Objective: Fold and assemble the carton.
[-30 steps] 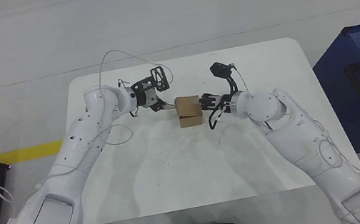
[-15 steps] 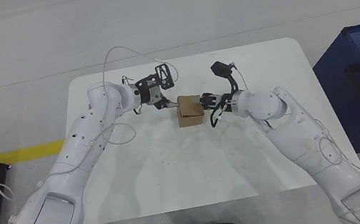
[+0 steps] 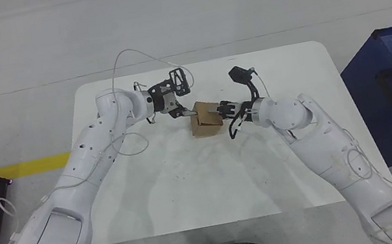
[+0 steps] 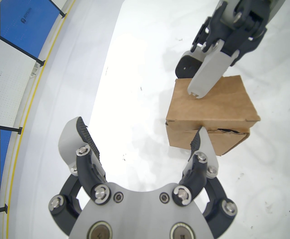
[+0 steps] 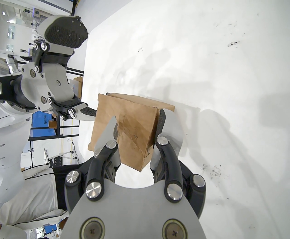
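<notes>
Carton [image 3: 206,118]: one end clamped between right gripper [image 5: 138,123] fingers; left gripper [image 4: 139,124] spread wide, one fingertip touching carton edge.

Around the carton [image 4: 210,108], left tool [image 4: 139,125] and right tool [image 5: 138,122] block opposite sides.

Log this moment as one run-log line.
carton: held above table | right gripper: shut on a carton panel | left gripper: open, one fingertip at carton's end seam | seam: gap visible
</notes>
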Available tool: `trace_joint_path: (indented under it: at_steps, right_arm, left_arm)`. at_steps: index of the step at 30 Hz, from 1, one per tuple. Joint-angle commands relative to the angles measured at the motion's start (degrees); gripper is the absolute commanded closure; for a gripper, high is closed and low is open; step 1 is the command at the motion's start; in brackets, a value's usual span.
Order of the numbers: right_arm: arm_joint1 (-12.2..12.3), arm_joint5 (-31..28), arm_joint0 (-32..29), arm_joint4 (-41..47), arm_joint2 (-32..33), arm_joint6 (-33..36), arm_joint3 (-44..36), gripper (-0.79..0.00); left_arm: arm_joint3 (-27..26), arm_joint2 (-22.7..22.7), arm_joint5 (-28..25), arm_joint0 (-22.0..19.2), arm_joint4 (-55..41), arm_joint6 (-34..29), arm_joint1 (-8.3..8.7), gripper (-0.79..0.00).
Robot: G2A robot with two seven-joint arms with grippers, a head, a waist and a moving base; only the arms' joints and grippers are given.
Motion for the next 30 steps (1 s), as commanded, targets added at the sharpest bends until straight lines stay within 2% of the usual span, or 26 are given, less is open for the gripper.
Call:
trace_joint_path:
  at_steps: [1,7,16,30]
  right_arm:
    - [0.01,-0.04,-0.1,-0.04,0.0,-0.2,-0.14,-0.413]
    - [0.05,-0.15,-0.22,-0.01,0.03,-0.27,-0.6,-0.443]
    - [0.06,-0.25,-0.24,-0.02,-0.23,-0.03,-0.77,-0.413]
    - [0.11,1.2,-0.51,-2.05,-0.84,-0.71,-1.09,-0.289]
  left_arm:
    - [0.13,-0.07,-0.08,-0.09,-0.02,0.04,0.0,-0.785]
    - [0.04,-0.39,-0.05,-0.21,0.02,0.25,0.1,-0.785]
    - [-0.07,0.11,-0.25,0.37,0.06,0.1,-0.03,-0.785]
    - [0.28,0.55,-1.32,-0.03,1.26,-1.12,-0.03,-0.785]
